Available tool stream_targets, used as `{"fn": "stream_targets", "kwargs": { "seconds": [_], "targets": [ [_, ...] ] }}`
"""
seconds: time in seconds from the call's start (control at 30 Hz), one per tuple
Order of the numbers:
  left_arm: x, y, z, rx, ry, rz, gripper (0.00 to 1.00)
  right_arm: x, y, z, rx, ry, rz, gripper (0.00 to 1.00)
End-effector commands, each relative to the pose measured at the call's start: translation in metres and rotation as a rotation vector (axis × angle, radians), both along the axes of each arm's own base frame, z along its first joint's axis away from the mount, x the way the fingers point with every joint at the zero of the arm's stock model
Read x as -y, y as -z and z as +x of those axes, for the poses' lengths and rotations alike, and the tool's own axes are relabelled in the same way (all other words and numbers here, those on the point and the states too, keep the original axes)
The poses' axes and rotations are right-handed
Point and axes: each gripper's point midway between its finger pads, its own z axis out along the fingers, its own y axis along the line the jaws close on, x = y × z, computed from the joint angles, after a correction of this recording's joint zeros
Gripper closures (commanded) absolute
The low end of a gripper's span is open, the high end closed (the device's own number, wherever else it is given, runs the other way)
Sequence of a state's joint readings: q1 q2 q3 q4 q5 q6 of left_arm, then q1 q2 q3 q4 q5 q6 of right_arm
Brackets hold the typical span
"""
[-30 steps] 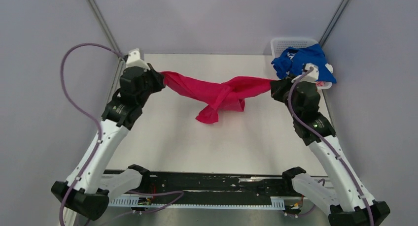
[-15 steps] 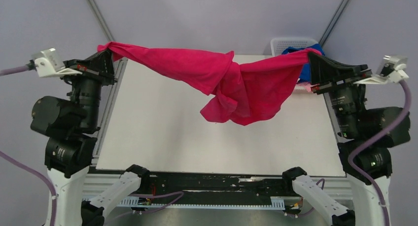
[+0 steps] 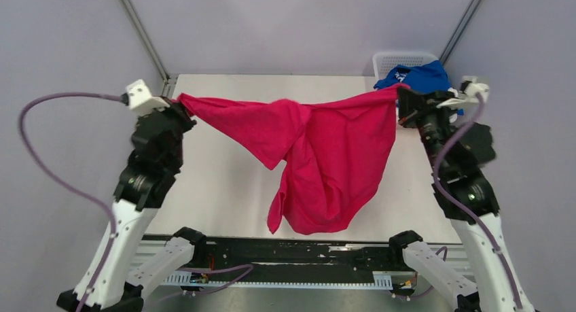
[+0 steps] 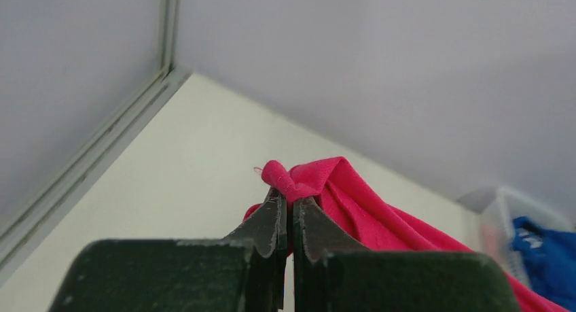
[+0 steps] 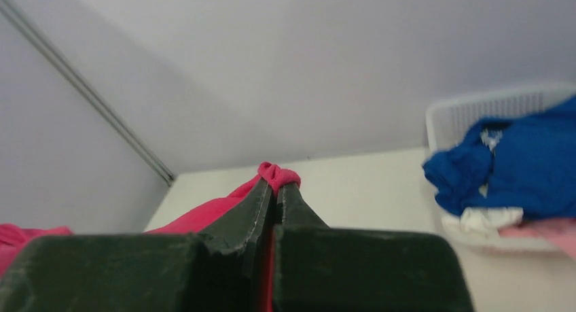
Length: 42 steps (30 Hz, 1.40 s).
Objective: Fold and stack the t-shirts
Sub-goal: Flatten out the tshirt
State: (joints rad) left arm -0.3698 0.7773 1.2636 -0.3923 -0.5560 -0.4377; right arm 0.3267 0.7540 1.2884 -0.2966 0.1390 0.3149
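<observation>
The magenta-red t-shirt (image 3: 319, 159) hangs in the air, stretched between both grippers, its body drooping toward the table's near edge. My left gripper (image 3: 178, 102) is shut on one corner of it (image 4: 299, 179) at the far left. My right gripper (image 3: 401, 98) is shut on the other corner (image 5: 275, 174) at the far right. The royal blue t-shirt (image 3: 418, 76) lies crumpled in the white basket (image 3: 401, 57) at the far right corner; it also shows in the right wrist view (image 5: 516, 162), with white cloth (image 5: 479, 220) and pale pink cloth (image 5: 550, 230) under it.
The white table (image 3: 224, 183) lies below the hanging shirt. Metal frame posts (image 3: 139, 30) rise at the back corners against grey walls. A black rail (image 3: 292, 251) runs along the table's near edge between the arm bases.
Both grippers have come down and inward from their raised, wide-apart pose. The red shirt now hangs longer and more opened out, its lower edge near the table's front.
</observation>
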Motion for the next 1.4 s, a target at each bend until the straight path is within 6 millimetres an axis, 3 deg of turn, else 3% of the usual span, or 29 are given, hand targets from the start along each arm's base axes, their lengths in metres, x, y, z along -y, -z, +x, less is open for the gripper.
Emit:
{"fn": "stream_targets", "kwargs": {
  "seconds": [0.0, 0.03, 0.07, 0.1, 0.13, 0.17, 0.2, 0.23, 0.27, 0.3, 0.4, 0.5, 0.57, 0.67, 0.8, 0.87, 0.93, 1.13, 1.37],
  "targets": [
    [-0.03, 0.133, 0.027, -0.345, -0.3, 0.019, 0.93, 0.004, 0.131, 0.065, -0.357, 0.153, 0.014, 1.0],
    [-0.028, 0.175, 0.035, -0.449, -0.313, 0.056, 0.87, 0.002, 0.16, 0.076, -0.427, 0.167, 0.009, 1.0],
    [-0.026, 0.197, 0.04, -0.497, -0.314, 0.047, 0.71, 0.0, 0.194, 0.09, -0.517, 0.182, -0.007, 1.0],
    [-0.021, 0.237, 0.047, -0.609, -0.285, 0.055, 0.63, -0.002, 0.22, 0.101, -0.587, 0.188, -0.019, 0.98],
    [-0.018, 0.255, 0.05, -0.658, -0.28, 0.024, 0.4, -0.004, 0.241, 0.11, -0.647, 0.189, -0.035, 0.91],
    [-0.017, 0.281, 0.052, -0.759, -0.27, 0.015, 0.22, -0.003, 0.257, 0.119, -0.701, 0.204, -0.042, 0.71],
    [-0.019, 0.291, 0.049, -0.81, -0.284, 0.005, 0.06, -0.002, 0.269, 0.126, -0.748, 0.227, -0.042, 0.46],
    [-0.017, 0.293, 0.055, -0.839, -0.289, 0.008, 0.03, -0.002, 0.276, 0.13, -0.787, 0.243, -0.042, 0.21],
    [-0.018, 0.295, 0.053, -0.87, -0.293, 0.023, 0.01, -0.002, 0.278, 0.133, -0.813, 0.251, -0.042, 0.05],
    [-0.017, 0.288, 0.058, -0.87, -0.283, 0.04, 0.01, -0.003, 0.279, 0.134, -0.828, 0.249, -0.046, 0.01],
    [-0.005, 0.28, 0.064, -0.877, -0.199, 0.042, 0.0, -0.005, 0.28, 0.129, -0.834, 0.231, -0.037, 0.0],
    [0.016, 0.283, 0.061, -0.909, -0.059, 0.031, 0.0, -0.016, 0.289, 0.114, -0.857, 0.149, -0.03, 0.0],
    [0.038, 0.292, 0.055, -0.942, 0.076, 0.01, 0.0, -0.03, 0.306, 0.098, -0.897, 0.044, -0.044, 0.0],
    [0.064, 0.317, 0.029, -1.043, 0.217, -0.016, 0.0, -0.049, 0.33, 0.068, -0.967, -0.097, -0.023, 0.0],
    [0.075, 0.351, -0.009, -1.15, 0.266, -0.04, 0.0, -0.054, 0.363, 0.034, -1.047, -0.15, 0.028, 0.0],
    [0.079, 0.365, -0.013, -1.153, 0.279, -0.067, 0.0, -0.048, 0.373, 0.029, -1.052, -0.125, 0.024, 0.0],
    [0.082, 0.371, -0.005, -1.136, 0.273, -0.079, 0.0, -0.037, 0.38, 0.033, -1.049, -0.057, 0.008, 0.0],
    [0.072, 0.372, 0.045, -1.044, 0.187, -0.126, 0.0, -0.015, 0.39, 0.067, -1.042, 0.112, -0.055, 0.0],
    [0.068, 0.382, 0.093, -1.025, 0.198, -0.149, 0.0, -0.002, 0.405, 0.128, -1.085, 0.228, -0.142, 0.0]
  ]
}}
